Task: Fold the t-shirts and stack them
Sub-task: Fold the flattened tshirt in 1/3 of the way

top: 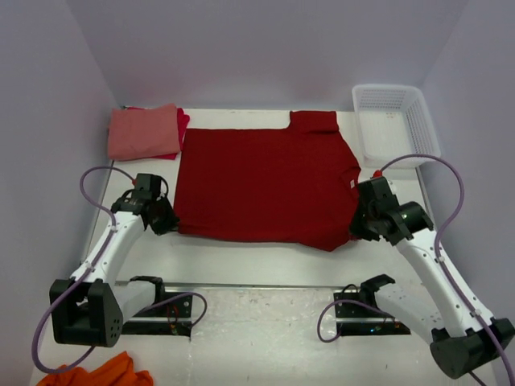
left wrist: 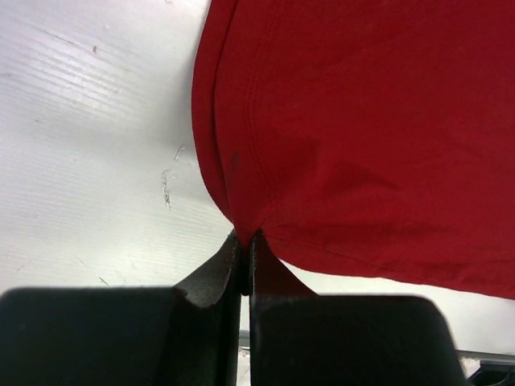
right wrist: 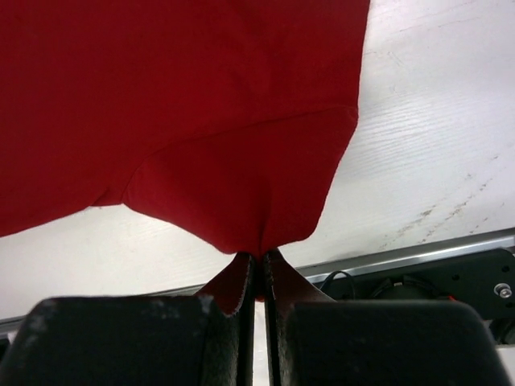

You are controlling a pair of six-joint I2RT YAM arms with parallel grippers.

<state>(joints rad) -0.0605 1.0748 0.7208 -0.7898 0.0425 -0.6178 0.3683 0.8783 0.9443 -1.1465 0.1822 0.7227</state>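
At the far left of my worktop (top: 257,261) the salmon-pink shirt (top: 143,131) sits folded, on what looks like the brighter red shirt (top: 183,127), though I see only its edge. My left tool (left wrist: 245,245) is clenched on the near left corner of the dark red shirt (top: 265,185), which lies spread flat mid-worktop. My right tool (right wrist: 257,261) pinches its near right corner. A white basket (top: 418,121) stands far right.

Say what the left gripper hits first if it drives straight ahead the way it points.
The dark red t-shirt: the left gripper is shut on its corner, and that cloth lies spread directly ahead. Depth beyond is unclear.
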